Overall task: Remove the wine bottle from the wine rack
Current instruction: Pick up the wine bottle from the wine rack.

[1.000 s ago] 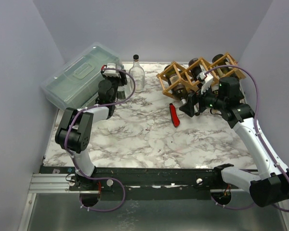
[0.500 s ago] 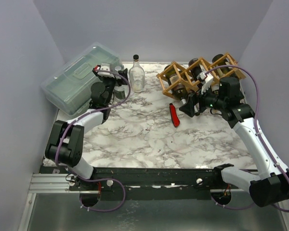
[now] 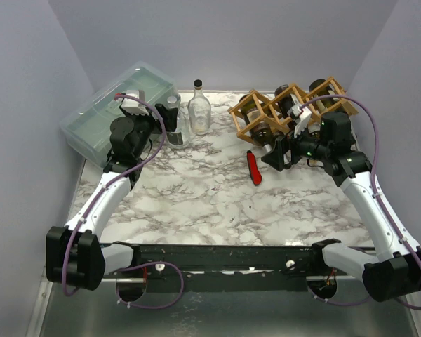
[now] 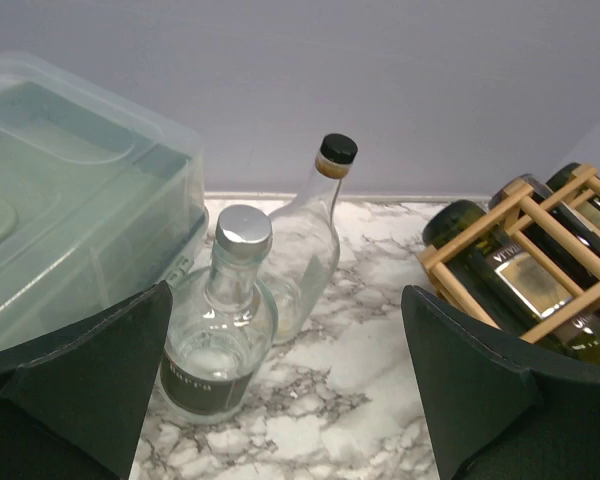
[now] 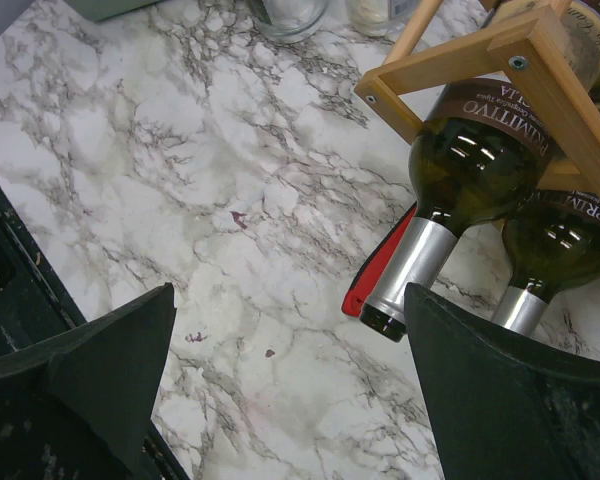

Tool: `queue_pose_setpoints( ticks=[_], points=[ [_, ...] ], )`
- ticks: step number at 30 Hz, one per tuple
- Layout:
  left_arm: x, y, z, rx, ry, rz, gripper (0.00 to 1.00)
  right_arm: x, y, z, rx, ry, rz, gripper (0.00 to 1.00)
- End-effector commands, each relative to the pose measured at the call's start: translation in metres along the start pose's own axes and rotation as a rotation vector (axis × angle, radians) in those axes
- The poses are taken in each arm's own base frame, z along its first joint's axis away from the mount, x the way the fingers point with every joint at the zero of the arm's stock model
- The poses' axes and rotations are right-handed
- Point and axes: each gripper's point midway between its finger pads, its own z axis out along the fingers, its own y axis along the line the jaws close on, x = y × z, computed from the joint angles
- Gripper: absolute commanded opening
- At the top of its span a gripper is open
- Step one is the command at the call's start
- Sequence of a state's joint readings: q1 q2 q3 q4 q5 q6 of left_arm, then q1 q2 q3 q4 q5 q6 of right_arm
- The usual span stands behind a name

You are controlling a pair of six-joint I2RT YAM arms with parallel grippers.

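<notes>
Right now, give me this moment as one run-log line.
left gripper: open, facing silver-capped bottle | right gripper: open, beside wine bottle neck | wine bottle: in wine rack | task: pending

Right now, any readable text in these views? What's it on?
"PRIMITIVO": label of the nearest wine bottle in the wine rack.
"PRIM...", cut off at the frame edge: label of the wine bottle beside it.
Dark label on the small clear bottle: too blurred to read.
Other labels: unreadable.

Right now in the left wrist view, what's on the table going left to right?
Lidded plastic box → silver-capped clear bottle → black-capped clear bottle → wine rack holding wine bottles.
</notes>
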State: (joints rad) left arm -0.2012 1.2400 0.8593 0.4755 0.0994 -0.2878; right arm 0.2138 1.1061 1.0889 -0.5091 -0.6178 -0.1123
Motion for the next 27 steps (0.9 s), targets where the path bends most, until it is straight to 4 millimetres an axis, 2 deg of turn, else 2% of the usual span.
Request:
queue_pose_setpoints(
  ticks=[1, 4, 8, 12, 18, 27],
  points=[
    [0.001, -0.013, -0.027, 0.032, 0.125, -0.068, 0.99, -0.010, 0.002, -0.003, -0.016, -0.024, -0.002, 0.99],
    [-0.005, -0.020, -0.042, 0.056, 0.150, -0.070, 0.99, -0.011, -0.001, -0.004, -0.003, -0.032, 0.013, 1.00],
    [-0.001, -0.025, -0.061, 0.063, 0.214, -0.076, 0.99, -0.014, -0.005, -0.004, 0.017, -0.044, 0.031, 1.00],
    [0.013, -0.023, -0.083, 0.038, 0.298, -0.085, 0.99, -0.017, -0.009, -0.003, 0.036, -0.054, 0.043, 1.00],
    [0.028, -0.024, -0.113, 0.045, 0.309, -0.071, 0.99, -0.016, -0.017, 0.005, 0.052, -0.055, 0.063, 0.99],
    [0.045, -0.018, -0.136, 0.038, 0.297, -0.026, 0.99, -0.004, -0.040, 0.020, 0.115, -0.040, 0.057, 0.99]
  ],
)
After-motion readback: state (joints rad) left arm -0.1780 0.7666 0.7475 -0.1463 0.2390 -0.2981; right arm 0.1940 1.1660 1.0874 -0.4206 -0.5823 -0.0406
